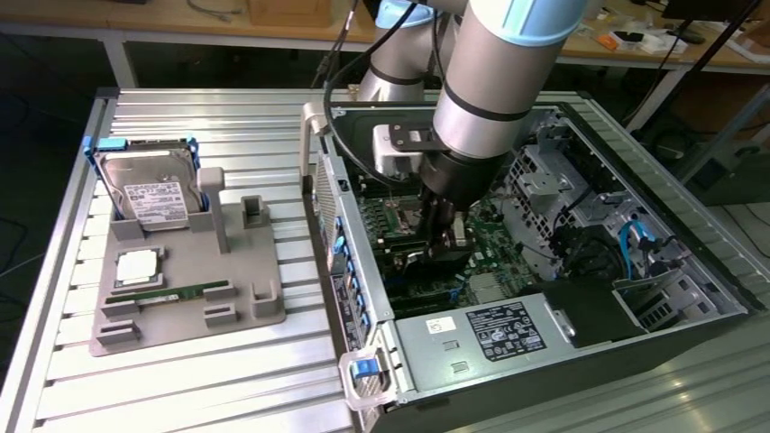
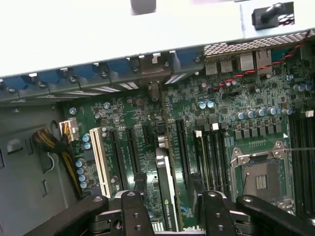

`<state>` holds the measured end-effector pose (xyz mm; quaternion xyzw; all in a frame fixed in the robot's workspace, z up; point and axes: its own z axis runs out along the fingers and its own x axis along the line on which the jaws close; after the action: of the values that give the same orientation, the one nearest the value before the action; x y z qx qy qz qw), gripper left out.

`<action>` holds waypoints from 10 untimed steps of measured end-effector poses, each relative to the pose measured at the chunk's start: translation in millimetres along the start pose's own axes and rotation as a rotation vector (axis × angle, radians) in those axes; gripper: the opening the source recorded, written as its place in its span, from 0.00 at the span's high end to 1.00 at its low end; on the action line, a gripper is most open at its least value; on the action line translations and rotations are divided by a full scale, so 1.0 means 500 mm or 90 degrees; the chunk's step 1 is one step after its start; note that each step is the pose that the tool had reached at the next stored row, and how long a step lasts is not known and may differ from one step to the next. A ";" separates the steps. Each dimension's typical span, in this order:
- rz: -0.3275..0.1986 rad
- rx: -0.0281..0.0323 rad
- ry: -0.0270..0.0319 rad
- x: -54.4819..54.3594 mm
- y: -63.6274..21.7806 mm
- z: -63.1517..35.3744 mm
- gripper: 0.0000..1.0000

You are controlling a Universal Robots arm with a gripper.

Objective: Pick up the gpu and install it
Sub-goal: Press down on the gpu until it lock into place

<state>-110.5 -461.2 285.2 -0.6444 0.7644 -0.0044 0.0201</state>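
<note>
We see the gripper (image 2: pixel 167 209) around but not gripping the gpu (image 2: pixel 166 189) (edge-on, between both fingers (image 2: pixel 135 214)), partway closed. It sits inside the open PC case (image 1: pixel 361 298), over the motherboard (image 2: pixel 231 105) slots.

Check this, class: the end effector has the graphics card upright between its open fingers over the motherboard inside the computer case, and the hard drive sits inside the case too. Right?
Not quite. The exterior view shows the hard drive on the grey holder outside the computer case. The end effector does have the graphics card upright between its open fingers over the motherboard.

Ribbed metal table (image 1: pixel 180 388), wooden benches (image 1: pixel 241 27) behind — cluttered
</note>
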 end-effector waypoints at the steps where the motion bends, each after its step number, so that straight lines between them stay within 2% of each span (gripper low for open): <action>1: 0.006 0.0002 0.0002 0.000 0.000 0.000 0.53; 10: 0.055 0.0014 0.0018 0.000 0.000 0.000 0.53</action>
<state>-110.5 -461.2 285.2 -0.6110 0.7913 -0.0053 0.0199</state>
